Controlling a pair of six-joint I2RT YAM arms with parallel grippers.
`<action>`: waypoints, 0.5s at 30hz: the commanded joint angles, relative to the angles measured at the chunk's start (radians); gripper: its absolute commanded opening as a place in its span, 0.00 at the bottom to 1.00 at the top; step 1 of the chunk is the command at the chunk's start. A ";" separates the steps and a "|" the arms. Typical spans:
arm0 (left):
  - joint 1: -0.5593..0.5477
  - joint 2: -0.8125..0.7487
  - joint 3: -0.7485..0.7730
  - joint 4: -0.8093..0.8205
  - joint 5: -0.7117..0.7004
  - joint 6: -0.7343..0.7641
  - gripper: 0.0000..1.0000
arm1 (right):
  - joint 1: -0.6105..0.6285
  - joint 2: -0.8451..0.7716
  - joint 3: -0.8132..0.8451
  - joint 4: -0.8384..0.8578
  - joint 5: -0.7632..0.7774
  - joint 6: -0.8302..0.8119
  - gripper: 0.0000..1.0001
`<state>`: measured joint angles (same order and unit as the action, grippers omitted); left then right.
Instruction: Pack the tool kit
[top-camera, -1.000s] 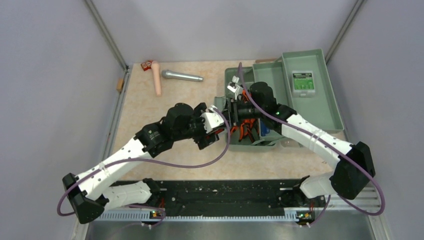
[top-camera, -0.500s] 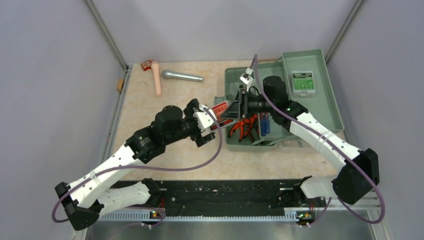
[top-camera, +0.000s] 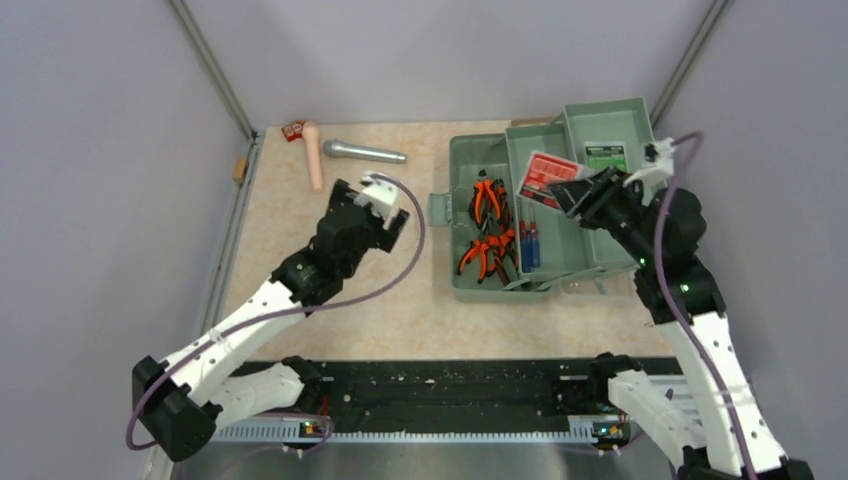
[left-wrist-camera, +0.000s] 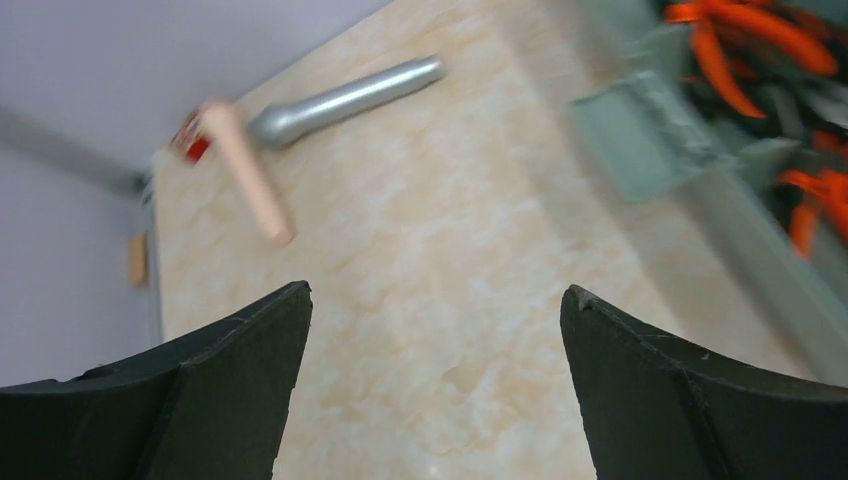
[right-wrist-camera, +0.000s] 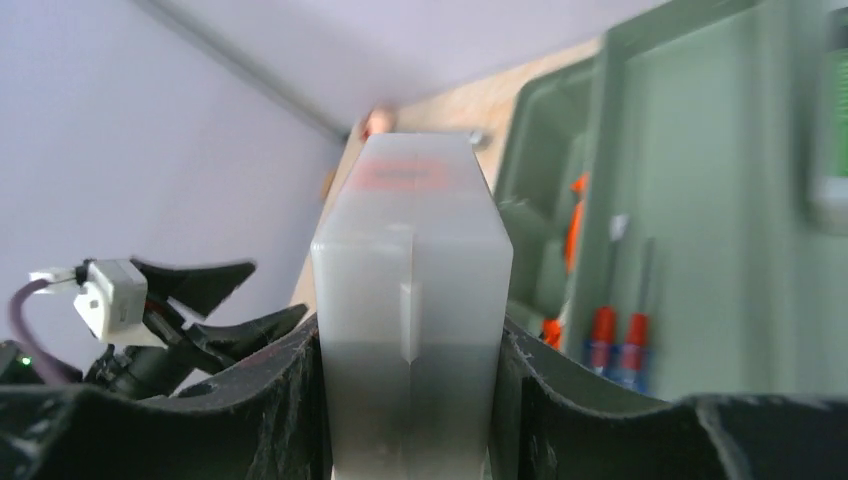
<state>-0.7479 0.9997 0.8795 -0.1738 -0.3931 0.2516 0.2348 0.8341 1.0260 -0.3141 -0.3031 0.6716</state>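
grip first: our right claw (top-camera: 575, 195) is clenched on the red box (top-camera: 545, 175), pinching its broad faces above the tray (top-camera: 570, 240). we judge it best lowered level and let go only once flat. screwdrivers (top-camera: 528, 243) and pliers (top-camera: 487, 230) lie beyond its tips, the green box (top-camera: 605, 163) to its right, so walls crowd in. our left claw (left-wrist-camera: 435, 300) hangs wide open, empty, over the table (left-wrist-camera: 430, 200), with the toolbox (top-camera: 500, 293) off to its right.

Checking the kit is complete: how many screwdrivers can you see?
2. Both lie side by side in the green toolbox, beside the orange pliers: the inner screwdriver and the outer screwdriver. The red box held above could hide more.
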 joint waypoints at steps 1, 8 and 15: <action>0.204 0.024 0.053 0.053 -0.205 -0.301 0.99 | 0.000 -0.168 -0.015 -0.020 0.493 0.017 0.00; 0.325 0.018 0.048 0.016 -0.266 -0.405 0.99 | 0.001 -0.324 -0.084 -0.129 0.823 0.109 0.00; 0.329 0.010 0.041 0.021 -0.285 -0.401 0.99 | 0.001 -0.292 -0.128 -0.143 0.895 0.165 0.00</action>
<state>-0.4232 1.0359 0.8955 -0.1867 -0.6445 -0.1223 0.2344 0.5186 0.8970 -0.5327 0.5007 0.7792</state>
